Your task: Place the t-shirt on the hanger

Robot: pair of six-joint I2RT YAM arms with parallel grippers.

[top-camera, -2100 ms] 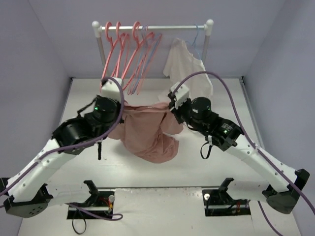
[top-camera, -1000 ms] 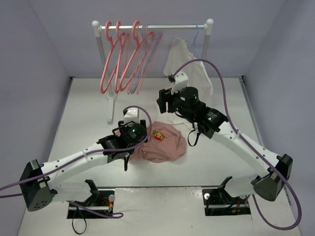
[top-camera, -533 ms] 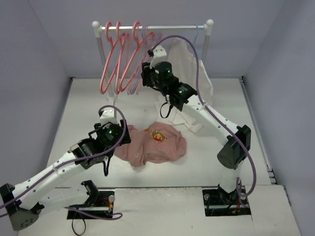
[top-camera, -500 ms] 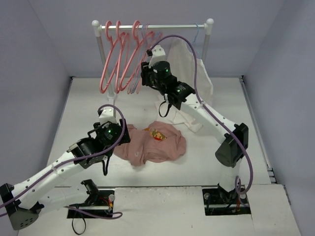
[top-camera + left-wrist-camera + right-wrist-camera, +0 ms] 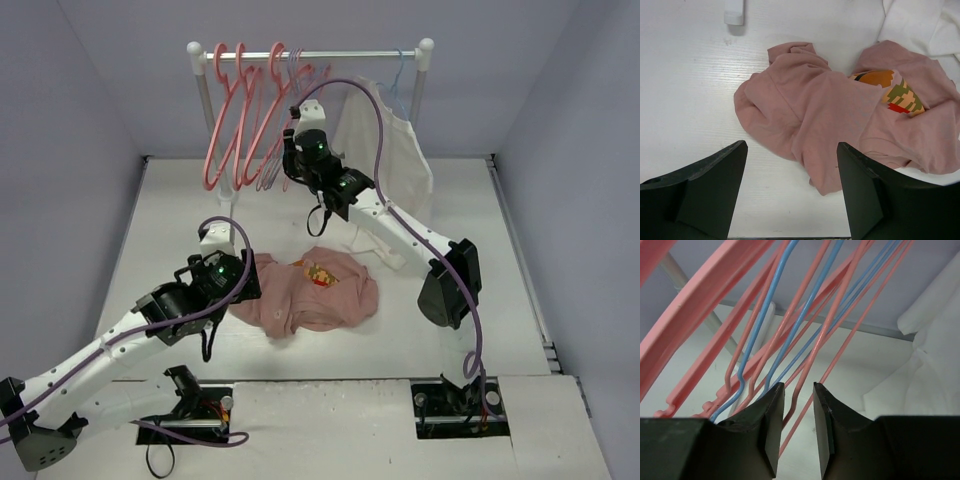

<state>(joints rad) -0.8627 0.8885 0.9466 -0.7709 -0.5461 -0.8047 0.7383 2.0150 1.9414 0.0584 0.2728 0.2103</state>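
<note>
The salmon-pink t-shirt point(image 5: 318, 292) lies crumpled on the white table, its yellow-and-red print point(image 5: 897, 92) facing up. My left gripper point(image 5: 243, 285) hovers at the shirt's left edge. Its jaws point(image 5: 791, 146) are open and hold nothing; the cloth lies below and beyond them. My right gripper point(image 5: 289, 152) is raised to the rack among the hangers. In the right wrist view its jaws point(image 5: 797, 386) stand narrow on either side of a thin coral hanger point(image 5: 812, 360) wire, with a gap still showing on both sides. That hanger point(image 5: 283, 110) hangs from the rail.
The rack's rail point(image 5: 340, 55) carries several coral hangers, lavender and blue ones point(image 5: 807, 302), and a white shirt point(image 5: 392, 140). White cloth point(image 5: 920, 25) also lies on the table beside the t-shirt. The rack's foot point(image 5: 734, 12) stands behind it. Grey walls enclose the table.
The t-shirt, held up by both grippers earlier, now lies on the table. My right arm has swung across to the hangers and opened its jaws a little. My left gripper has drawn back, open.
</note>
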